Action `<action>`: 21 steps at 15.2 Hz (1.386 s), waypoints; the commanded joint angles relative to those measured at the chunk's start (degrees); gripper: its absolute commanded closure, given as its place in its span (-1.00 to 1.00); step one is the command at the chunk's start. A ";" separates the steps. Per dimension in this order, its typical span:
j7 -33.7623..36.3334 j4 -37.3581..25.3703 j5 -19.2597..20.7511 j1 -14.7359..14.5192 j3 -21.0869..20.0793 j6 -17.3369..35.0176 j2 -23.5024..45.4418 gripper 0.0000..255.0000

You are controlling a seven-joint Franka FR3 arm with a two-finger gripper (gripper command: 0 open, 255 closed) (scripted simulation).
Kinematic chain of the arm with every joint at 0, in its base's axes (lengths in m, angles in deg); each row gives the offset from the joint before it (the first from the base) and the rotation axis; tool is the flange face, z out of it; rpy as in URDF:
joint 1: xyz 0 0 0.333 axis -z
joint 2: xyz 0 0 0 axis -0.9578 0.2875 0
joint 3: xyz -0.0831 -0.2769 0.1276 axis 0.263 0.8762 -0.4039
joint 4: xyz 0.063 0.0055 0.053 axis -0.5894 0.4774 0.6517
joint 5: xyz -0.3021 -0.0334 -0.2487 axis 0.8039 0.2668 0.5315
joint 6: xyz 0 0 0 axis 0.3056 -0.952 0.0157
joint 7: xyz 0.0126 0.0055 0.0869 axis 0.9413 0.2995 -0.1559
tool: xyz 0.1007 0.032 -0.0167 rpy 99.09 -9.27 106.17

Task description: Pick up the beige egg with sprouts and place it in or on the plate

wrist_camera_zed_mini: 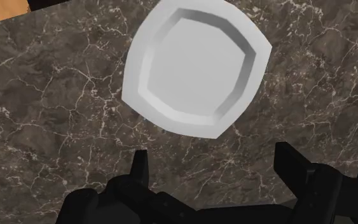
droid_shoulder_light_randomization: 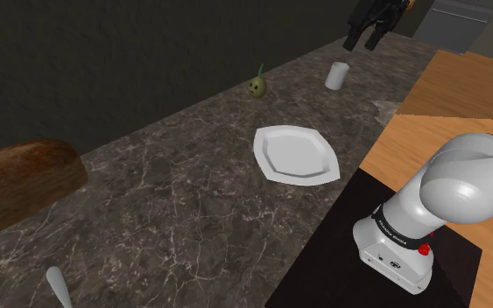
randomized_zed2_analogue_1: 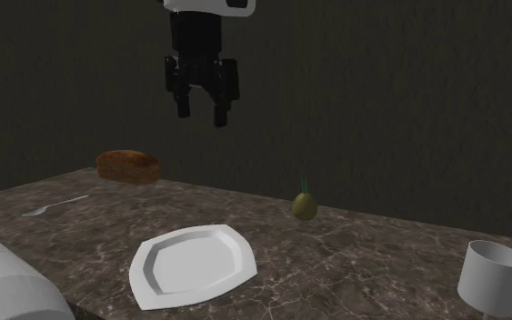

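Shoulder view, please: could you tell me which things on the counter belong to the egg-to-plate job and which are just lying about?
For the job: sprouted egg, white plate, open tool.
Lying about: bread loaf, spoon, white mug.

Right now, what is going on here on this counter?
A white robot arm hangs high above the dark veined counter, its jaws open and empty. The olive-beige sprouted egg sits untouched near the back wall, apart from the white plate, which is empty. Nothing has been picked up yet.
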 commanded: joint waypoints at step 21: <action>10.25 -24.76 -0.42 2.42 -0.30 14.47 46.03 -1.00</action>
